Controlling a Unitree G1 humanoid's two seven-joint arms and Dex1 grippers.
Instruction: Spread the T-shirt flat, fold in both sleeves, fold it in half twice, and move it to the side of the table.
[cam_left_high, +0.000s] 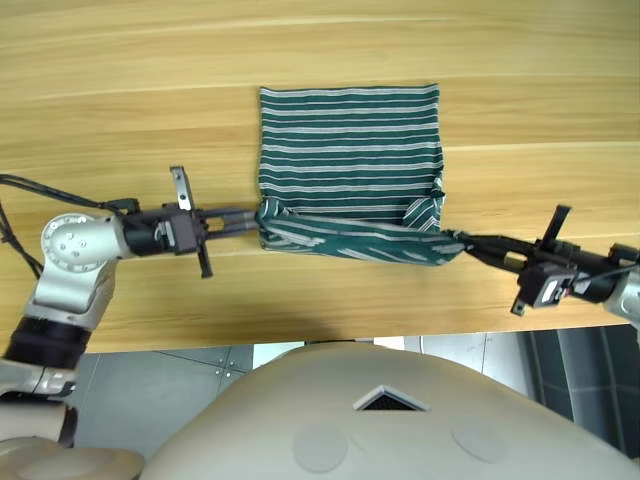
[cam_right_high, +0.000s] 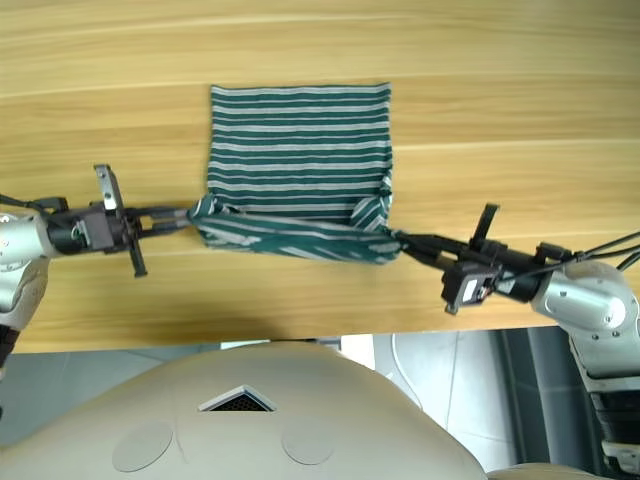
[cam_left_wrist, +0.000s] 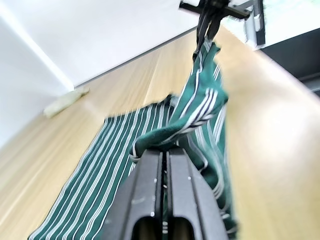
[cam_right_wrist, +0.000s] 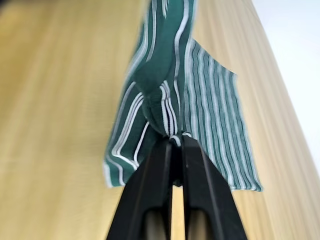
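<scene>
- The T-shirt (cam_left_high: 349, 140), dark green with thin white stripes, lies on the wooden surface (cam_left_high: 120, 60) as a folded rectangle, roughly midway between the two arms; its far part rests flat on the wood with a straight far edge
- Its near edge is gathered into a twisted band, drawn out sideways between the two end effectors; at the right end of the band a small fold of cloth stands bunched up against the flat part
- The left end effector (cam_left_high: 258, 215) is closed on the near left corner; its two fingers are pressed together with the cloth pinched at their tips, and the arm reaches in from the left, low over the wood
- The right end effector (cam_left_high: 462, 240) is likewise clamped on the near right corner; a loose striped flap hangs beside its tips, and the arm comes in from the right
- A strip of bare wood separates the band from the front edge of the surface
</scene>
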